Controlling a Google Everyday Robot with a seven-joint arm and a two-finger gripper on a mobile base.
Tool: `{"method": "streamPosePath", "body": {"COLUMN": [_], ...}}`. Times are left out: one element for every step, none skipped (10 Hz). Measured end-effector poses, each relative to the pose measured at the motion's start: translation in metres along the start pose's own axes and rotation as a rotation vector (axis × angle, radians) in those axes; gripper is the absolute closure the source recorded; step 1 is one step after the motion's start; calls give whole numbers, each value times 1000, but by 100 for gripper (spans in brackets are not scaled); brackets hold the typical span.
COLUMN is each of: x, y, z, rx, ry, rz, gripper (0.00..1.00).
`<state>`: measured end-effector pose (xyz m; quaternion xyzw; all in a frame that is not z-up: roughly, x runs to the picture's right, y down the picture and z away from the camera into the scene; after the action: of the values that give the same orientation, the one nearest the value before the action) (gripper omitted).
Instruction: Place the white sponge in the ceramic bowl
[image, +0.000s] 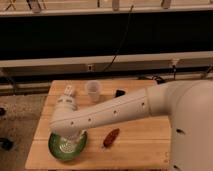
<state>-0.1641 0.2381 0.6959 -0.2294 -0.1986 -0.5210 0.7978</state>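
Note:
The green ceramic bowl (56, 146) sits at the front left corner of the wooden table, with a pale pattern inside. My white arm reaches from the right across the table, and its bulky wrist end hangs over the bowl. My gripper (70, 140) points down into the bowl under the wrist and is mostly hidden by the arm. The white sponge is not in view; it may be hidden by the arm or in the gripper.
A translucent white cup (93, 91) stands at the back middle of the table (140, 145). A white tube-like package (67, 94) lies left of it, partly behind the arm. A small black object (120, 93) is at the back. A red object (111, 137) lies right of the bowl.

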Motion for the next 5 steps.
{"method": "streamPosePath", "body": {"x": [-2,-2,0,4,3], "y": [-3,-2,3,4,2], "z": [0,1,0,-1,-1], "rx": [-3,-6,-11,-10,-11], "ry": [0,-1,-6,-5,-9], "rz": [-8,-19,-16,-15,-16], "gripper": [100,99,92,82,72]}}
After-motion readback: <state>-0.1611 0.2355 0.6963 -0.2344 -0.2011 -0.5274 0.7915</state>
